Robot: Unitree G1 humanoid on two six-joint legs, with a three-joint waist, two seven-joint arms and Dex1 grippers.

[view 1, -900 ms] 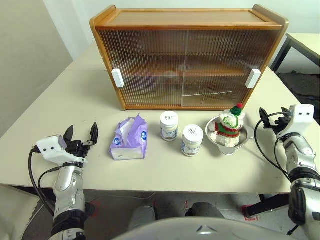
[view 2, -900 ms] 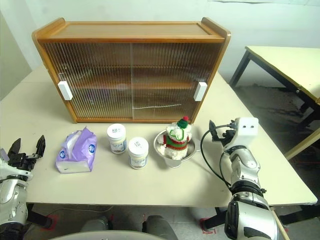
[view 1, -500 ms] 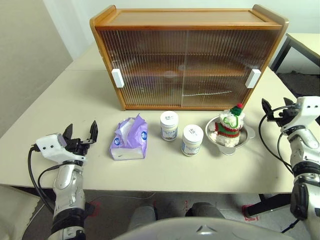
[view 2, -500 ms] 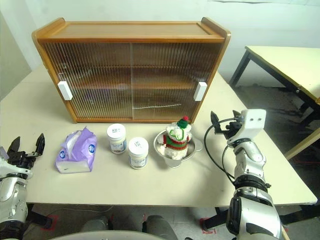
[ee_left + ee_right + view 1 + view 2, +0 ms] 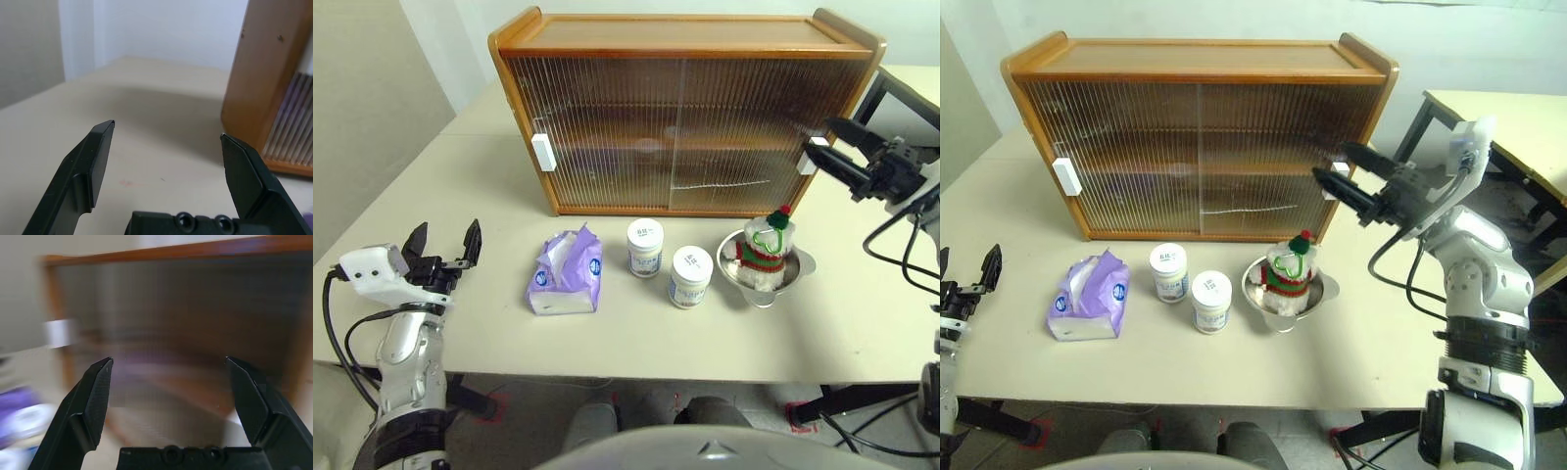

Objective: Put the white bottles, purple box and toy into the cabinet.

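The wooden cabinet (image 5: pixel 685 113) stands at the back of the table with both ribbed sliding doors shut. In front of it lie the purple box (image 5: pixel 567 274), two white bottles (image 5: pixel 645 247) (image 5: pixel 691 276), and the toy (image 5: pixel 766 245), which sits in a steel bowl (image 5: pixel 798 264). My right gripper (image 5: pixel 1332 162) is open and raised, pointing at the cabinet's right white handle (image 5: pixel 811 157), close in front of it. My left gripper (image 5: pixel 445 228) is open and empty near the table's front left, well left of the purple box.
The cabinet's left handle (image 5: pixel 543 152) sits on the left door. A second table (image 5: pixel 1498 113) stands off to the right. Bare tabletop (image 5: pixel 862 313) lies to the right of the bowl and along the front edge.
My right gripper rose from beside the bowl and swung in toward the cabinet's right handle. My left gripper shifted outward to the left. The objects stayed put.
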